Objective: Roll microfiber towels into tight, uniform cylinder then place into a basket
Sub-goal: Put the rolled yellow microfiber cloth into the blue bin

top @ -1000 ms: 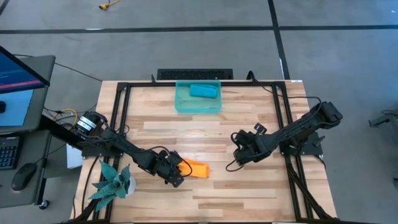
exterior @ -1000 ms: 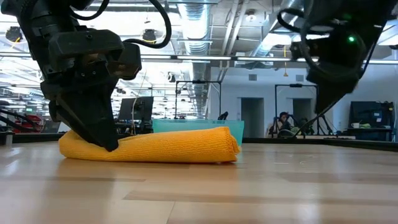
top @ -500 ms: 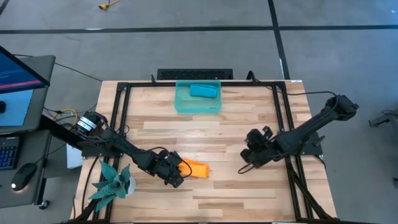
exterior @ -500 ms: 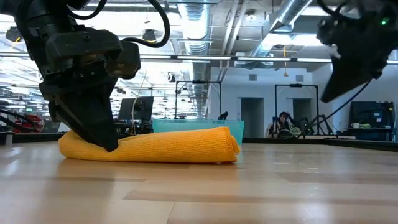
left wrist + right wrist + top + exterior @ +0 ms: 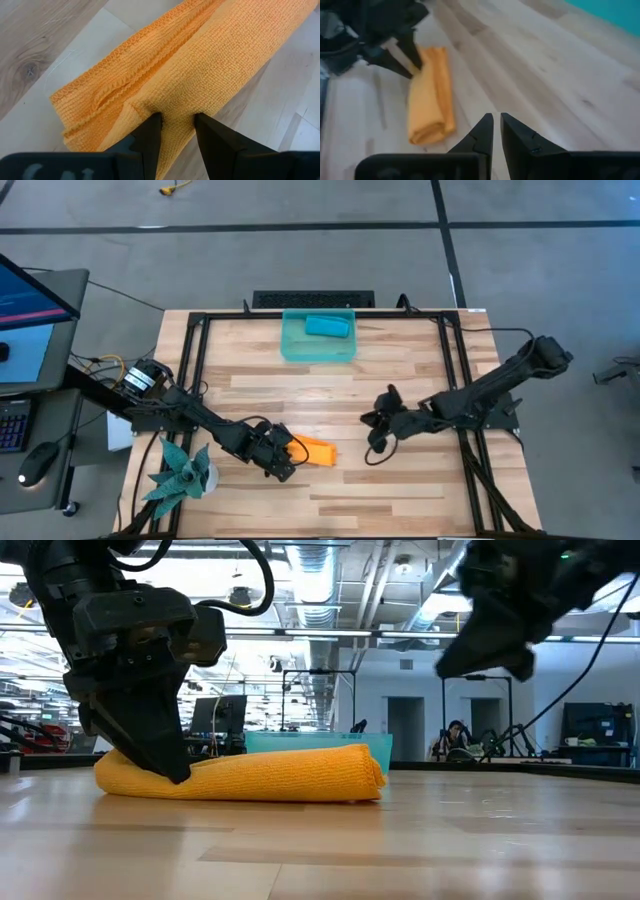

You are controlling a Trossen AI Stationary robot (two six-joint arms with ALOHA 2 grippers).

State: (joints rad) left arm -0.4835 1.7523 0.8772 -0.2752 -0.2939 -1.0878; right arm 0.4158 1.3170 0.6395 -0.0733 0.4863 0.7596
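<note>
The orange microfiber towel [image 5: 318, 451] lies rolled up on the wood near the table's front left. My left gripper [image 5: 289, 451] is shut on its left end, as the low view [image 5: 168, 762] also shows. The teal-green basket [image 5: 296, 346] stands at the far middle with the teal-blue rolled towel [image 5: 327, 326] lying inside it. My right gripper [image 5: 371, 421] hovers to the right of the orange roll. It is shut on nothing, with only a slit between its fingers [image 5: 496, 121], and it points at the roll [image 5: 431, 95]. My left gripper pinches a bulge of the orange roll's outer layers [image 5: 176, 102] between its two fingers, close to the roll's left end. The fingers [image 5: 160, 745] slant down onto it from above and from the table's left. The roll lies along the table, resting on the wood.
A green spiky plant [image 5: 183, 472] stands at the near left corner. A black metal frame [image 5: 196, 360] runs along the table's sides. A keyboard [image 5: 313, 300] lies behind the far edge. Bare wood lies between the roll and the basket.
My right gripper drew back toward the table's right edge, then swung left again toward the orange roll. It has also tipped up from pointing steeply down to nearer level. The orange roll has not moved.
</note>
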